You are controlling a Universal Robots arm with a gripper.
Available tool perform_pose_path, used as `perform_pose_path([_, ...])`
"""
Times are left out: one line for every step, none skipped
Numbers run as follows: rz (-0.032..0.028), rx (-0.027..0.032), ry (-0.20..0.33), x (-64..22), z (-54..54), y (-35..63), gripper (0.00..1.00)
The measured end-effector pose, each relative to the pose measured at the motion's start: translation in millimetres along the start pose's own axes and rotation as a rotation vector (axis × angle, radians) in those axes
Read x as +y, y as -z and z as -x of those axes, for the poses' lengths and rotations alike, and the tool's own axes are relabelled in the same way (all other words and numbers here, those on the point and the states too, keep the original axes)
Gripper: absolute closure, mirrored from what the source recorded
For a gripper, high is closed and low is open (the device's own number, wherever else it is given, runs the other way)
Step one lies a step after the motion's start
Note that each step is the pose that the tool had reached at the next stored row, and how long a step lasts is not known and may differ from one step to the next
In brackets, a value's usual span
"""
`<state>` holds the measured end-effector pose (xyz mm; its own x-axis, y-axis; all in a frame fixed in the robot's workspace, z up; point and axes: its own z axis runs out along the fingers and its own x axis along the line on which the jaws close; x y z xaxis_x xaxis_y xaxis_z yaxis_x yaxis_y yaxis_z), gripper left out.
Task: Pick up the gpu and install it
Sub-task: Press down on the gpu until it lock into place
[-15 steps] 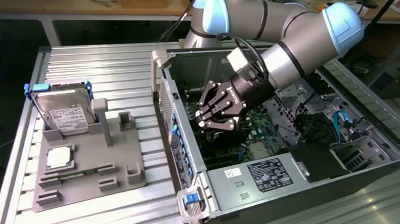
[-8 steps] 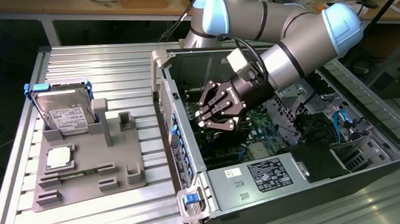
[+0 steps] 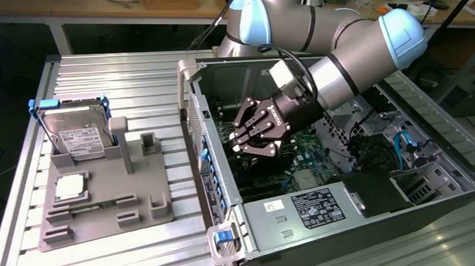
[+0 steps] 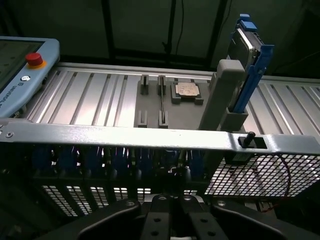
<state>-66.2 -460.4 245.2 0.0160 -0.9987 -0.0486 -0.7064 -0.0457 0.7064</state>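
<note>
The hand (image 3: 250, 143), closed, reaches inside the open computer case (image 3: 305, 208) beside the grey holder (image 3: 104, 202).

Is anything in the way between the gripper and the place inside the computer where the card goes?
Nothing visible is. The computer case stands open, and the shut gripper hangs inside it, just above the green board. It does not hold the gpu.

gpu (image 3: 260, 159), dark thin card, inside open computer case (image 3: 189, 93), beneath gripper (image 3: 252, 146), largely hidden
</note>
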Motion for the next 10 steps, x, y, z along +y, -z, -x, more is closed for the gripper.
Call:
perform_pose_path([0.0, 0.0002, 0.0, -0.2, 0.0, -0.2, 0.89])
perform_pose_path([-0.0002, 0.0002, 0.0, -0.4, 0.0, -0.1, 0.89])
perform_pose_path([0.0005, -0.0002, 0.0, -0.9, 0.0, 0.2, 0.89])
perform_pose_path([0.0011, -0.0001, 0.0, -1.3, 0.1, 0.3, 0.89])
perform_pose_path([0.0014, 0.0, 0.0, -1.8, 0.3, 1.0, 0.89])
perform_pose_path([0.0011, -0.0012, 0.001, -3.5, 0.4, 2.3, 0.89])
perform_pose_path([0.004, -0.0013, 0.001, -5.4, 0.4, 4.0, 0.89])
perform_pose_path([0.0089, 0.0005, -0.001, -6.7, 0.4, 6.8, 0.89])
perform_pose_path([0.0129, 0.0017, -0.003, -7.9, 0.2, 8.8, 0.89])
perform_pose_path([0.0161, 0.0021, -0.003, -9.4, 0.2, 10.0, 0.89])
